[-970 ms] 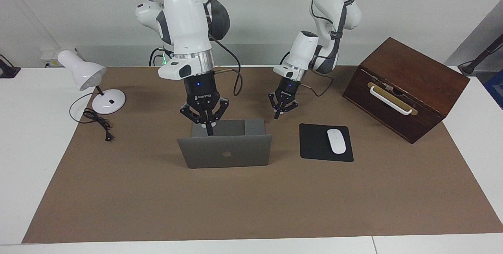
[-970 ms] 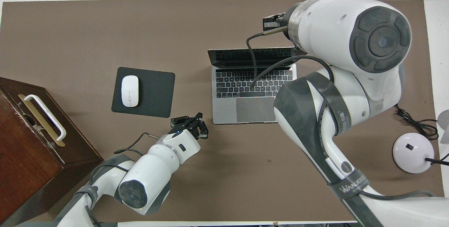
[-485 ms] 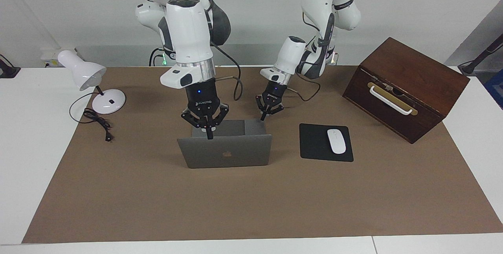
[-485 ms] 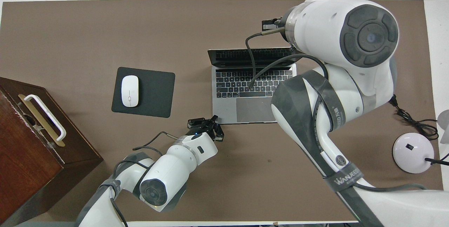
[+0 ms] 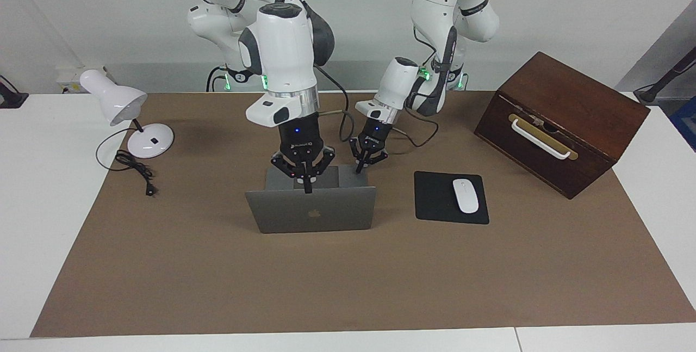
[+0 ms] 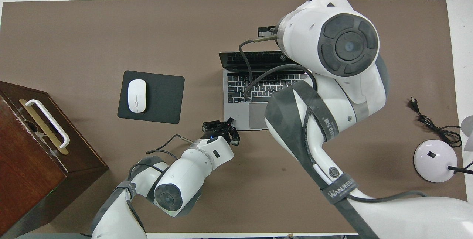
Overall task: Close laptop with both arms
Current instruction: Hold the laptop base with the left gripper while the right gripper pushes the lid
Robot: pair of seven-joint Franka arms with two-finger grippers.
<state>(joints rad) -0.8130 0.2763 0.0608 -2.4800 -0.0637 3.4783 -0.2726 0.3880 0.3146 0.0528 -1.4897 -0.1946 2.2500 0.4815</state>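
Observation:
The silver-grey laptop (image 5: pixel 312 211) (image 6: pixel 236 87) stands open in the middle of the brown mat, its lid upright with the logo facing away from the robots. My right gripper (image 5: pixel 308 187) points down at a slant, shut, with its tip at the lid's top edge near the middle. In the overhead view the right arm's wrist hides that gripper. My left gripper (image 5: pixel 359 168) (image 6: pixel 226 124) is shut and empty. It hangs low at the corner of the laptop's base nearest the robots, toward the left arm's end.
A black mousepad (image 5: pixel 435 199) (image 6: pixel 162 95) with a white mouse (image 5: pixel 466 195) (image 6: pixel 136 95) lies beside the laptop toward the left arm's end. A brown wooden box (image 5: pixel 560 118) (image 6: pixel 33 150) stands past it. A white desk lamp (image 5: pixel 130 118) (image 6: pixel 435 160) with its cord sits at the right arm's end.
The right gripper has slid along the lid's top edge toward its middle. The left gripper has come in from beside the mousepad to the laptop's near corner. The lid stands as before.

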